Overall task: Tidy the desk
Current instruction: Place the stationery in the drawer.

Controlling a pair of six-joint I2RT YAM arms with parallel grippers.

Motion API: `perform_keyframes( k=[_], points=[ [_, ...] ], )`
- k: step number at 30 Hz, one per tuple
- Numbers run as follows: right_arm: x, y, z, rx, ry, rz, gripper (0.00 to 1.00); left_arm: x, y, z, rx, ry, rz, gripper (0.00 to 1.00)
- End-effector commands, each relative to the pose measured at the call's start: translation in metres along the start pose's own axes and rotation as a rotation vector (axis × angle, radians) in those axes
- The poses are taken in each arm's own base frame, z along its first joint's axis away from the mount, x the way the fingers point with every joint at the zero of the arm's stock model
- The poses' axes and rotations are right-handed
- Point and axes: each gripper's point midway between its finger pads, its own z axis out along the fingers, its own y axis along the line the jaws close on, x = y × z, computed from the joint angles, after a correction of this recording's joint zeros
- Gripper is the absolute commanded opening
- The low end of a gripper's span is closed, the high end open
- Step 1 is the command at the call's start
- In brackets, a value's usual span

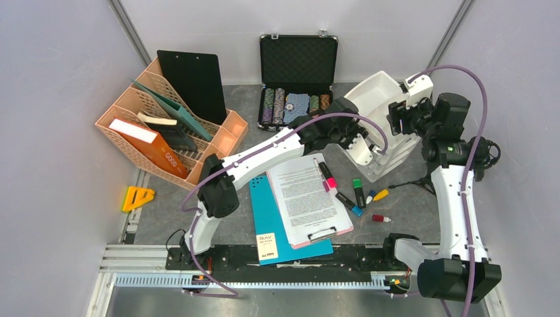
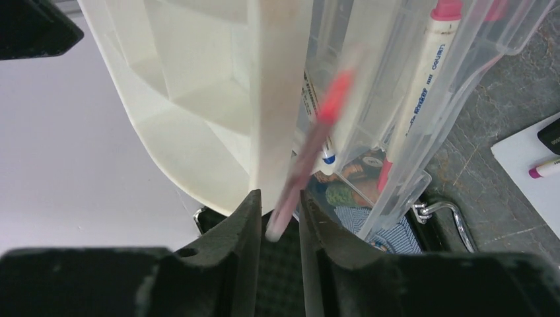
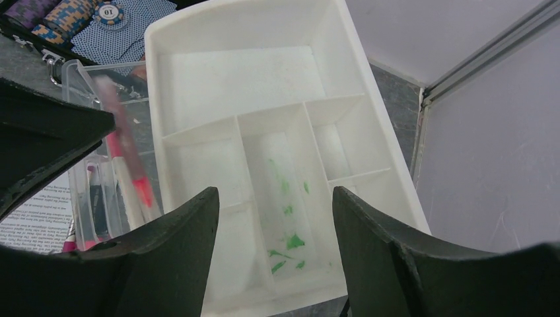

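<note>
"Two fingers on your left gripper (image 2: 277,198): clenched?"
"No, parted. A blurred pink pen (image 2: 317,132) sits loose between them, its far end at the clear organizer (image 2: 422,165)."
"Your right gripper (image 3: 274,198)?"
"Spread wide, grasping nothing, with the white tray (image 3: 264,39) just beyond its fingers."
"The desk (image 2: 495,132)?"
"Under both, showing right of your left fingers."
</note>
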Motion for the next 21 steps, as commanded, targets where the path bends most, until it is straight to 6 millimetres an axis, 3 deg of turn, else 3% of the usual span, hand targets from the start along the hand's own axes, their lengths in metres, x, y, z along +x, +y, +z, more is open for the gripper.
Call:
perform_keyframes(
  k=[1,8,11,14,16,21],
  points=[
    [-0.024,-0.005,-0.007,-0.002,-0.064,-0.004,0.69,-0.011,0.029,-0.002,-0.085,-0.039,0.007,0.35],
    [-0.022,-0.002,-0.005,-0.025,-0.063,0.015,0.69,-0.011,0.033,-0.007,-0.105,-0.032,-0.033,0.42],
    [-0.019,-0.002,-0.004,-0.029,-0.056,0.019,0.69,-0.007,0.046,-0.027,-0.15,-0.013,-0.093,0.49],
    [-0.014,-0.001,-0.002,-0.033,-0.047,0.021,0.69,-0.002,0.051,-0.053,-0.183,0.005,-0.188,0.63],
    [-0.014,0.0,-0.002,-0.043,-0.048,0.024,0.69,0.002,0.043,-0.068,-0.183,0.019,-0.248,0.7],
    [-0.023,0.006,-0.005,-0.069,-0.088,0.023,0.7,0.004,0.003,-0.095,-0.134,0.021,-0.441,0.83]
  ],
)
